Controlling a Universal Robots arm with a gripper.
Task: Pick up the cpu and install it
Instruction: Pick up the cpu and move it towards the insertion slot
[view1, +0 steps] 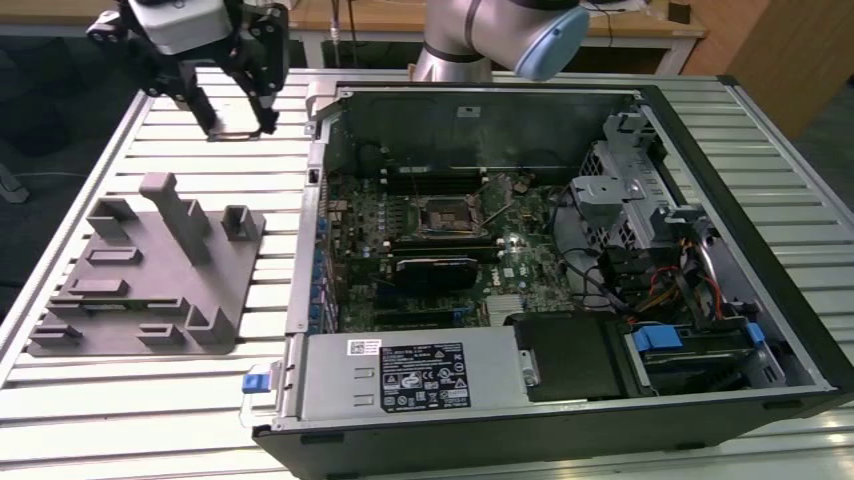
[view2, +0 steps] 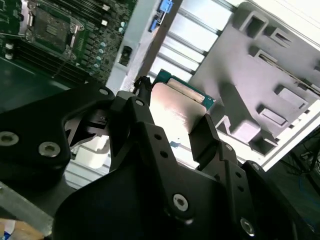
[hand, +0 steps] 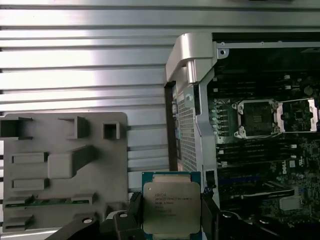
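One small flat square cpu (hand: 171, 207), with a silver metal lid on a green-edged board, sits pinched between the two black fingers (view2: 202, 135) of the robot's gripper (view1: 240, 126). The claw is closed onto opposite edges of the chip, with the lid facing the first wrist camera. In the exterior view the gripper hangs above the ribbed aluminium table (view1: 160, 400), at the far side toward the exterior view's left. It is beyond the large grey plastic tray with upright posts (view1: 147, 270) and outside the open black computer case (view1: 747, 330).

No chip lies on the tray in either wrist view, and the cpu is well apart from it, so I judge the picking-up part done.

Inside the case, the black square metal-framed socket (hand: 257, 117) on the green motherboard (view1: 521, 250) looks empty. Its retaining frame (hand: 297, 114) appears to be swung open to one side. The socket is well apart from the held chip, with the silver case wall (hand: 192, 65) between them in the first wrist view. The install part is not yet done: the cpu has not been carried over the case wall, lined up with the socket or seated in it.
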